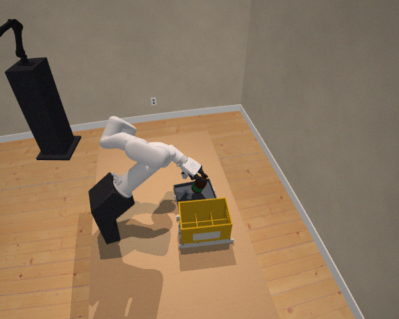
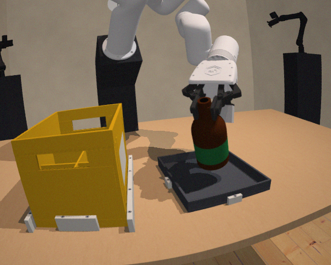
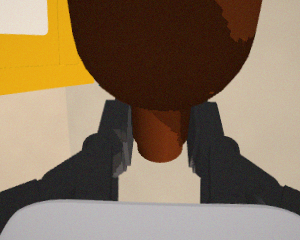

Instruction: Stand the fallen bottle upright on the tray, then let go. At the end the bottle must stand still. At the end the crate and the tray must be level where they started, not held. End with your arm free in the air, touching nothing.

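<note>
A brown bottle [image 2: 209,139] with a green label hangs nearly upright, slightly tilted, over the dark tray [image 2: 212,179]. Its base is just above the tray floor or barely at it; I cannot tell if it touches. My gripper [image 2: 208,106] is shut on the bottle's neck from above. In the wrist view the two black fingers clamp the brown neck, with the bottle's body [image 3: 165,34] beyond. In the top view the gripper [image 1: 199,177] and bottle [image 1: 198,185] sit over the tray [image 1: 194,193] behind the crate.
A yellow crate [image 2: 71,167] with inner dividers stands left of the tray, held by white corner blocks [image 2: 76,223]. It also shows in the top view [image 1: 204,219]. Small white blocks [image 2: 234,199] hold the tray. Black pedestals with camera arms [image 2: 302,85] stand around the table.
</note>
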You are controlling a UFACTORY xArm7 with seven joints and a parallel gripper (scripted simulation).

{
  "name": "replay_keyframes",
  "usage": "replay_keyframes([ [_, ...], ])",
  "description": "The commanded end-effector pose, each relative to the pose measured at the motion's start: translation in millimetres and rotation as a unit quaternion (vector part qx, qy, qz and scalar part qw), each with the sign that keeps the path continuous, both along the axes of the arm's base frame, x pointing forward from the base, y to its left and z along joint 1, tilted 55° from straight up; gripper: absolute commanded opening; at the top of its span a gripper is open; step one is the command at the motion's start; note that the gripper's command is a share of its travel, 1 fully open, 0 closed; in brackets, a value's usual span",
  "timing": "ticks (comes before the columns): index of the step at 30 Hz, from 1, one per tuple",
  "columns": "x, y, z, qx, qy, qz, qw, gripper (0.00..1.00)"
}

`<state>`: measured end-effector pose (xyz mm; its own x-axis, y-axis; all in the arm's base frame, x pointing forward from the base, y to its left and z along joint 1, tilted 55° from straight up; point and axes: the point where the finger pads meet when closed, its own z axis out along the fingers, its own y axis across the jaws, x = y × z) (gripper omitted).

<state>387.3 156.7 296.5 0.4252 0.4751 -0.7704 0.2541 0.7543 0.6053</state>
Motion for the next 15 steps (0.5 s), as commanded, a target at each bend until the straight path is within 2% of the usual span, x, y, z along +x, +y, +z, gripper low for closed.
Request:
replay_keyframes([
  [1, 5, 1, -3, 0.001, -0.001, 0.000, 1.000, 0.00],
  [15, 15, 4, -10, 0.001, -0.001, 0.000, 1.000, 0.00],
])
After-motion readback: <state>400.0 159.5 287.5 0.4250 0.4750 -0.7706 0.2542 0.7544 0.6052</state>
